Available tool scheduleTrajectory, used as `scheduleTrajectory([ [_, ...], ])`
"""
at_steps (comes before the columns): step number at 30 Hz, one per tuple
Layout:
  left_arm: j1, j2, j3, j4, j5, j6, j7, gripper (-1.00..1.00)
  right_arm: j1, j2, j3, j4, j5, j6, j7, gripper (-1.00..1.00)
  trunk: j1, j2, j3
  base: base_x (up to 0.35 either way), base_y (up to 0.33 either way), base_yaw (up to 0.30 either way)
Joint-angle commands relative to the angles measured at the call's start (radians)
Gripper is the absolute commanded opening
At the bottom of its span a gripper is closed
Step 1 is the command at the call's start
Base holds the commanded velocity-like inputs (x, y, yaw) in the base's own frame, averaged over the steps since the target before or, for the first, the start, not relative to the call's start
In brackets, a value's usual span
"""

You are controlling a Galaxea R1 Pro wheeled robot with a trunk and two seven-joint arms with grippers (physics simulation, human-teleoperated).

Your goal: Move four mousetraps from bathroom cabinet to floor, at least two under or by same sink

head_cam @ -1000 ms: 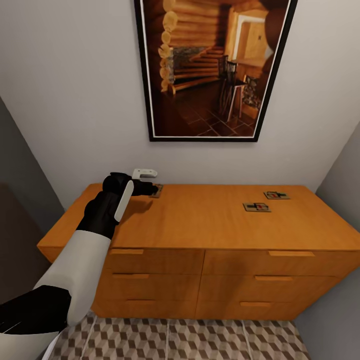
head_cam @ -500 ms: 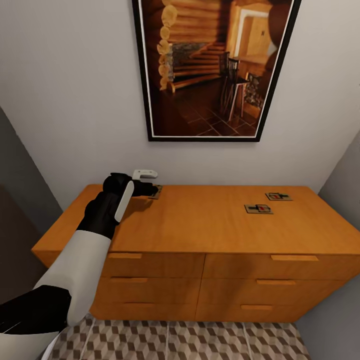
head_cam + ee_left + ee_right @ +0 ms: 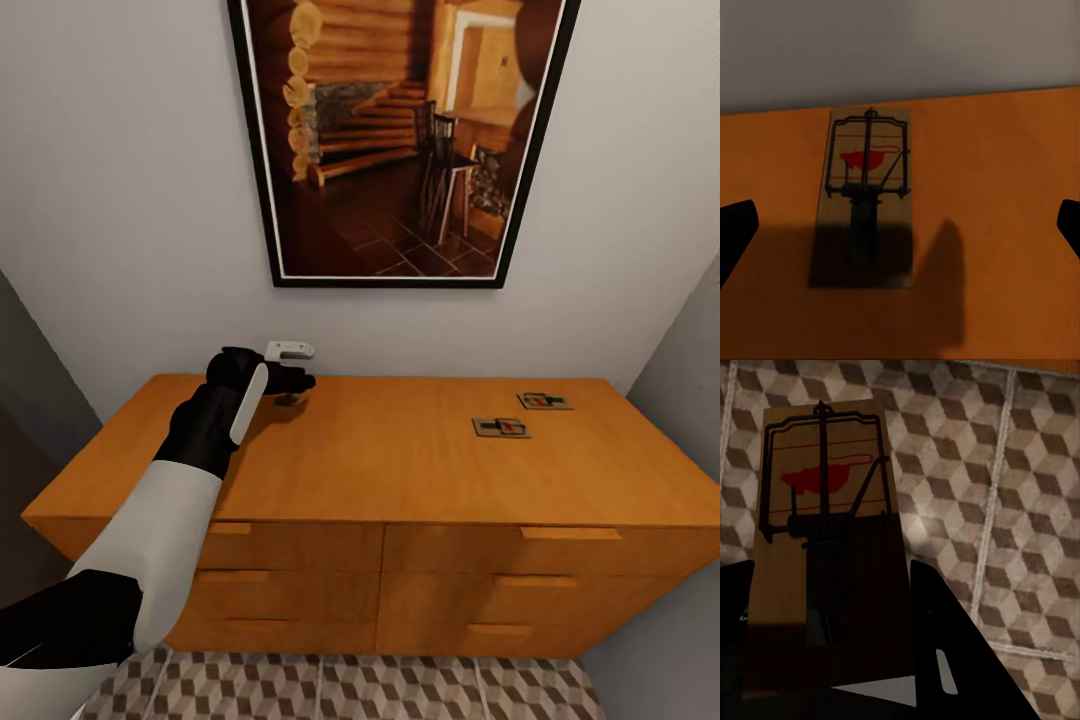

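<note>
Left gripper [image 3: 300, 381] hovered over cabinet [image 3: 400, 470] top near wall, fingers [image 3: 735, 232] spread wide, mousetrap [image 3: 866, 199] lying flat below between them, not touched. Two more mousetraps [image 3: 501, 428] [image 3: 545, 401] sat at right rear of top. Right gripper [image 3: 832, 660] pinched fourth mousetrap [image 3: 825, 517] above cube-patterned floor [image 3: 1020, 510].

White left arm [image 3: 160, 540], black wrist, black jaws.
</note>
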Motion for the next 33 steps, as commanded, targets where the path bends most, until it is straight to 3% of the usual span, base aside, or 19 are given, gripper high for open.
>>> scheduleTrajectory([
  [1,-0.001,0.0,0.0,0.002,0.008,0.004,0.005,1.0,-0.001,0.0,0.001,0.001,0.004,-0.003,-0.003,-1.0,0.0,0.0,-0.001,0.018,-0.023,0.0],
  [12,-0.001,0.022,0.0,0.024,0.003,0.001,0.008,1.0,-0.001,0.0,0.001,0.001,0.004,-0.003,-0.003,-1.0,0.0,0.0,-0.001,0.003,-0.004,0.0],
  [20,-0.001,0.024,0.0,0.019,0.003,0.002,0.112,1.0,-0.001,0.0,0.001,0.001,0.004,-0.003,-0.003,-1.0,0.0,0.0,-0.001,0.0,0.0,0.0],
  [33,-0.001,0.022,-0.002,0.018,0.003,0.002,0.145,1.0,0.0,0.0,0.001,0.001,0.004,-0.003,-0.003,-1.0,0.0,0.0,-0.001,0.0,0.0,0.0],
])
